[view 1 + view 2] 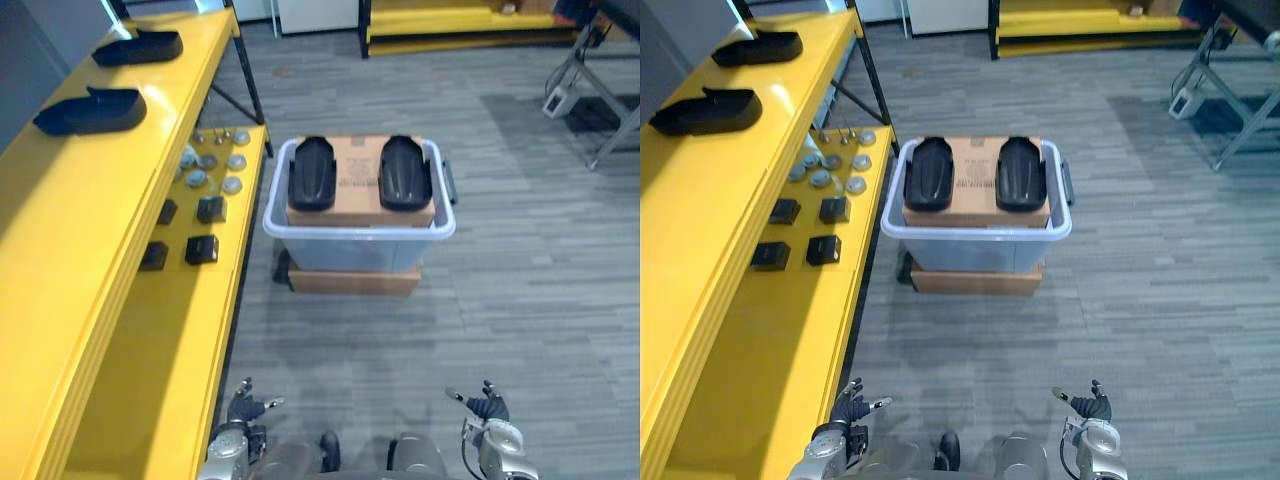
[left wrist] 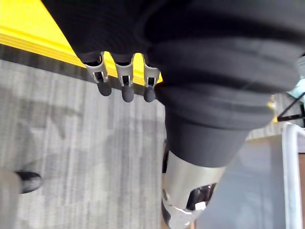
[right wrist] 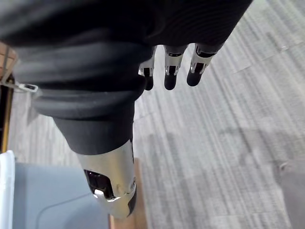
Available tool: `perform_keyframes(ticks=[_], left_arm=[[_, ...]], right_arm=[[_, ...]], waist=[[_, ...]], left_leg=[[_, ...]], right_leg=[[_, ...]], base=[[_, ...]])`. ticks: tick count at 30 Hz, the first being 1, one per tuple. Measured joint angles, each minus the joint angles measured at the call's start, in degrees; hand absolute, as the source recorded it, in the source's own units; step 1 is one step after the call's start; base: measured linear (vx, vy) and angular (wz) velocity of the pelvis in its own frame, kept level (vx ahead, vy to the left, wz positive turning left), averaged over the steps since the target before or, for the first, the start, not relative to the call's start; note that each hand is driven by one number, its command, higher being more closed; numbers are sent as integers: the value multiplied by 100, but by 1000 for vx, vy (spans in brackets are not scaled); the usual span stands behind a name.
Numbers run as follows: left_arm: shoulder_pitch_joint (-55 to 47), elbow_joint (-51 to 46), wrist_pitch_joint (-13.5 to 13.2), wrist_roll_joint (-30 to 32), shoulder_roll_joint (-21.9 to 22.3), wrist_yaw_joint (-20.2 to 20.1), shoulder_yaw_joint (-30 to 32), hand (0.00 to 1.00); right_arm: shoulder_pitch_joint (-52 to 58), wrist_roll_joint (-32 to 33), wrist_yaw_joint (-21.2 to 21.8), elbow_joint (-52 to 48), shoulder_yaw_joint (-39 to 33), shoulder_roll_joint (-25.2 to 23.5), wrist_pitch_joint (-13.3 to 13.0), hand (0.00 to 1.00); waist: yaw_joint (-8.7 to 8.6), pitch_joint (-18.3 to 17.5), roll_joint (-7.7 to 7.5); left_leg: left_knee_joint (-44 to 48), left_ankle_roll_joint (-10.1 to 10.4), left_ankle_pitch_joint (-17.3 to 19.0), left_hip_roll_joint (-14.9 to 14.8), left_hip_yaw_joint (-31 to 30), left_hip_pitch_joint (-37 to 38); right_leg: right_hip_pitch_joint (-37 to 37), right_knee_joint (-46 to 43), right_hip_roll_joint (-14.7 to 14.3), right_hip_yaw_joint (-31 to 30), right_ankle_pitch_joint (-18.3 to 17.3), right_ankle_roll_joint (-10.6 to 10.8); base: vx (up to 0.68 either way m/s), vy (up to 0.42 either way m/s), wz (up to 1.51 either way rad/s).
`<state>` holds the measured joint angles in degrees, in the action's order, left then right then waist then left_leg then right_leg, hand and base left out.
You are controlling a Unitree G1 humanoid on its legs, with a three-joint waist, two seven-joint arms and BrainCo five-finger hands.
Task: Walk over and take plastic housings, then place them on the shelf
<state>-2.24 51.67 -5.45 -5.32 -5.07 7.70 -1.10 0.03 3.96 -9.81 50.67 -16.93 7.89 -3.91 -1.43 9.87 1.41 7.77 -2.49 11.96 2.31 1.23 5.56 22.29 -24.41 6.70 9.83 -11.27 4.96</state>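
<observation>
step: the walk-up to the housings [image 1: 312, 172] atop the box [image 1: 358, 172], i'd say.
hands: my left hand [image 1: 243, 408] and right hand [image 1: 487, 408] empty, fingers loose, apart.
next: step closer, then reach.

A black housing [image 1: 313, 172] and a second housing [image 1: 404, 172] are laid side by side, apart, on a box [image 1: 357, 190] in a bin [image 1: 355, 233]. Two further housings [image 1: 92, 110] are set apart on the yellow shelf [image 1: 60, 230].

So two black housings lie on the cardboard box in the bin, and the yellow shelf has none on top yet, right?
Not quite: the yellow shelf already carries two black housings on top, as the left eye view shows. Two more do lie on the cardboard box in the bin.
</observation>
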Motion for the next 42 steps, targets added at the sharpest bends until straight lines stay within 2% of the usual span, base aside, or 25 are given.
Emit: perform_keyframes(ticks=[1,2,3,4,5,6,7,8,9,10,11,13,14,15,16,18,20,23,27,31,32,35,39,42], left_arm=[[-3,112,16,35,-12,0,-3,0],[-43,184,15,96,13,-1,0,0],[-80,238,16,135,2,-4,10,0],[-94,307,25,155,30,-7,10,0],[-113,303,24,158,67,-7,21,0],[-112,290,21,162,127,-7,92,0],[-115,280,18,161,142,-9,103,0],[-126,243,9,161,181,-13,121,0],[-127,243,13,161,208,-14,124,0],[-132,241,13,161,235,-16,122,0],[-122,212,12,161,293,-25,113,0],[-120,188,13,154,297,-29,113,0],[-121,189,12,153,298,-28,97,0],[-125,196,13,153,314,-27,48,0],[-127,225,14,153,310,-28,50,0],[-126,300,21,154,229,-18,53,0],[-121,317,23,155,158,-17,52,0],[-130,332,26,157,73,-12,52,0],[-132,321,28,165,-74,-4,56,0],[-156,286,26,172,-81,-8,60,0],[-192,287,25,180,-82,-10,61,0],[-251,281,25,272,-73,-20,58,0],[-468,230,16,341,-74,-38,53,0],[-601,211,12,382,-67,-142,47,0]], right_arm=[[33,-1,0,67,-7,4,8,0],[63,-3,-2,129,-11,22,20,0],[37,-3,-2,155,-14,3,23,0],[65,-1,0,165,-44,-3,25,0],[100,1,0,180,-62,-13,27,0],[192,2,1,156,-7,-45,27,0],[197,9,1,146,6,-63,27,0],[283,23,1,84,5,-127,27,0],[327,81,-2,60,-14,-201,16,0],[321,118,0,60,-17,-213,9,0],[293,172,-1,50,-30,-237,0,0],[310,233,-6,43,-76,-243,-1,0],[336,243,-7,83,-116,-233,0,0],[372,245,-9,104,-130,-171,3,0],[364,246,-9,151,-155,-161,4,0],[389,271,-12,200,-174,-208,21,0],[394,344,-29,204,-305,-232,21,0],[356,502,-48,189,-446,-225,13,0],[334,623,-159,-99,-793,-182,20,0],[442,754,-348,-1229,-1349,15,16,0],[486,859,-439,-1773,-1487,115,-18,0],[502,904,-510,-2700,-1628,269,-96,0],[537,782,-505,-3619,-1491,452,-207,0],[342,501,-461,-3881,-953,710,-274,0]], waist=[[-31,15,-22],[-35,-5,23],[17,-13,14],[-1,-14,21],[-9,-10,65],[-23,12,122],[-16,25,111],[35,24,153],[100,7,173],[108,14,121],[151,10,128],[202,-3,148],[213,-35,197],[212,-87,337],[212,-96,389],[212,-146,188],[200,-154,82],[210,-159,54],[202,-201,75],[157,-212,85],[58,-224,83],[11,-237,77],[-22,-448,112],[0,-478,118]], left_leg=[[-52,106,113,-65,-88,169],[-28,211,192,-211,-172,249],[157,251,211,-237,-179,202],[693,427,277,-267,-172,84],[1344,593,319,-343,-150,-76],[2685,842,180,-504,-76,-572],[3029,916,169,-566,-34,-701],[4090,884,202,-867,207,-1136],[4432,747,283,-1048,425,-1429],[4360,694,315,-1064,490,-1527],[3652,637,353,-1018,589,-1710],[2604,650,338,-932,534,-1727],[1624,785,120,-818,350,-1653],[906,734,-550,-811,199,-1595],[830,565,-780,-807,135,-1572],[428,499,-883,-627,204,-1325],[182,434,-940,-540,325,-1234],[-34,415,-951,-483,516,-1012],[-317,412,-951,-437,715,-809],[-526,406,-952,-406,838,-736],[-586,360,-980,-385,836,-732],[-594,356,-982,-337,822,-686],[-761,306,-1017,-337,677,-601],[-867,255,-1102,-336,640,-578]], right_leg=[[-107,546,-103,-61,1088,-130],[-160,511,-270,-122,1208,-508],[-95,240,-279,-114,1007,-607],[-116,-72,-241,-41,710,-751],[-270,-168,-254,38,533,-808],[-622,-130,-292,172,350,-865],[-696,-111,-308,206,312,-880],[-1034,9,-416,302,205,-963],[-1316,139,-464,327,174,-969],[-1415,223,-462,331,170,-963],[-1606,453,-439,301,176,-949],[-1744,561,-428,271,149,-885],[-1770,568,-433,267,104,-809],[-1750,552,-526,261,42,-709],[-1754,541,-544,225,11,-665],[-1837,625,-365,112,-33,-560],[-1866,801,-294,39,16,-460],[-2041,1125,-269,-149,146,-326],[-2100,1451,-290,-439,303,-263],[-2109,1728,-321,-709,490,-210],[-2111,1811,-318,-739,544,-197],[-2133,1866,-305,-848,576,-183],[-2149,1880,-339,-823,583,-189],[-2153,1929,-352,-806,653,-198]], base=[[489,-253,24],[491,-265,10],[483,-292,4],[367,-231,15],[444,-268,42],[361,-210,33],[339,-194,33],[245,-138,8],[294,-135,6],[229,-84,-6],[214,-60,-3],[219,0,-6],[277,45,-4],[212,64,-7],[200,82,-15],[191,82,-11],[152,111,-10],[115,94,-28],[80,58,-44],[53,42,-34],[29,45,-15],[16,39,-16],[-3,-1,0],[-59,-3,3]])
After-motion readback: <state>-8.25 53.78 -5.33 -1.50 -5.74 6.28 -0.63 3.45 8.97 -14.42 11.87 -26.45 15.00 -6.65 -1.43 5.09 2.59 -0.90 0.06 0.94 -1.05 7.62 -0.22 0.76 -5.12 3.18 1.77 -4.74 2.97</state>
